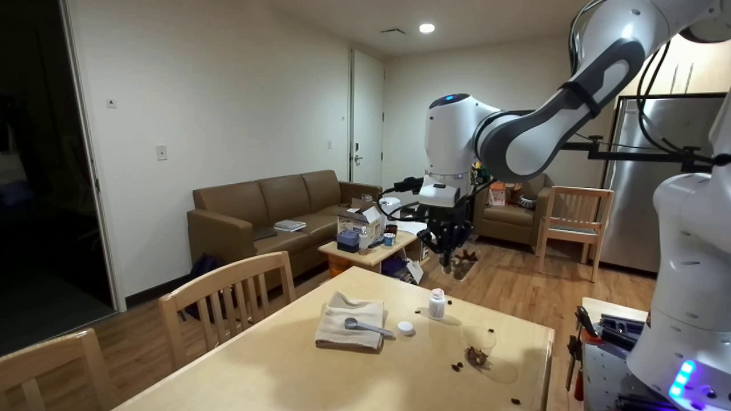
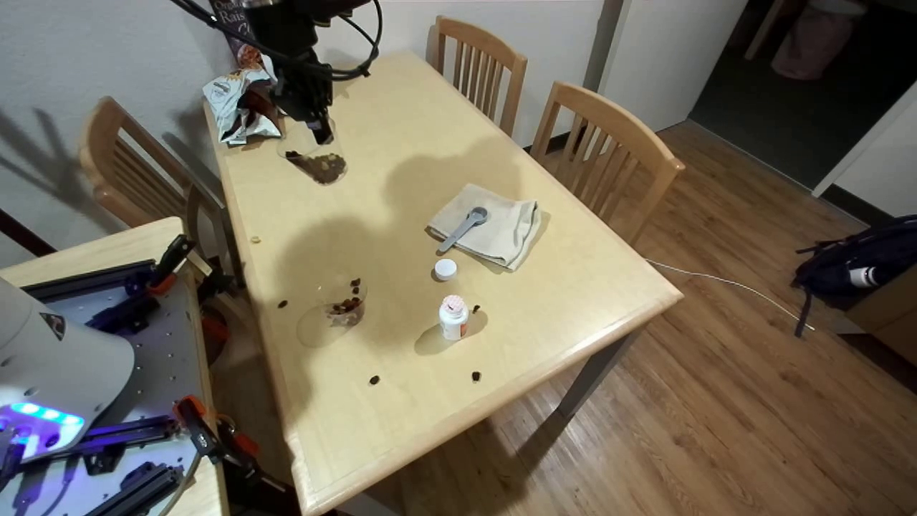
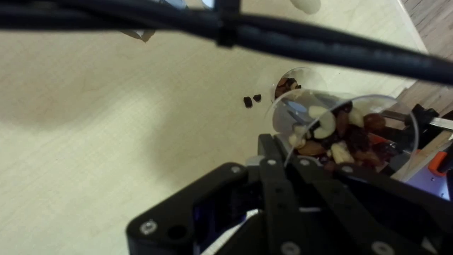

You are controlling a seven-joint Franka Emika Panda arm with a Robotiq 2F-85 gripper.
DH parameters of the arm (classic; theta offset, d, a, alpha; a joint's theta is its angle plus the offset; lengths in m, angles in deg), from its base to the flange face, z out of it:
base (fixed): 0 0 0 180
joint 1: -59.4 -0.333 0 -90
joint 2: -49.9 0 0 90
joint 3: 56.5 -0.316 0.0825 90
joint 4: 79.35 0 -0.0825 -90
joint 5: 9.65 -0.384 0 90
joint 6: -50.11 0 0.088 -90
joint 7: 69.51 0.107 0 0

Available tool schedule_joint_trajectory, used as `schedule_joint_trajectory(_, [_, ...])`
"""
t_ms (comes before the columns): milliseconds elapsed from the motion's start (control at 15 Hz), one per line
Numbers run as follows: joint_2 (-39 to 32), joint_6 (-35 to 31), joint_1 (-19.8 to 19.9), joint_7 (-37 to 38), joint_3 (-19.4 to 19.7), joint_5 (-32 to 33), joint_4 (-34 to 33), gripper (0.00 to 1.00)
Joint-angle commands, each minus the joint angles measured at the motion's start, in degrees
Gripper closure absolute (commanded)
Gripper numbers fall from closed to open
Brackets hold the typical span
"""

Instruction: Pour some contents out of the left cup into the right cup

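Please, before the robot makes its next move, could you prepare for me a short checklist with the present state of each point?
1. Gripper shut on the held cup: ok.
2. Nuts inside the held cup: ok, several are visible.
3. Receiving cup on the table: ok, with some brown contents in it.
4. Held cup centred above the receiving cup: cannot tell.
5. No loose pieces on the table: not ok, dark pieces lie near the receiving cup.
6. White bottle standing upright: ok.
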Motion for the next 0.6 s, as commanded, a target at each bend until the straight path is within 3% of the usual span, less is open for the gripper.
schedule_joint_trajectory(0, [-4.5,0.0,0.8,-0.7,-1.6,-0.2,-2.3,0.96])
schedule_joint_trajectory(533, [-19.2,-2.8,2.1,-1.4,-2.8,3.3,-8.2,0.97])
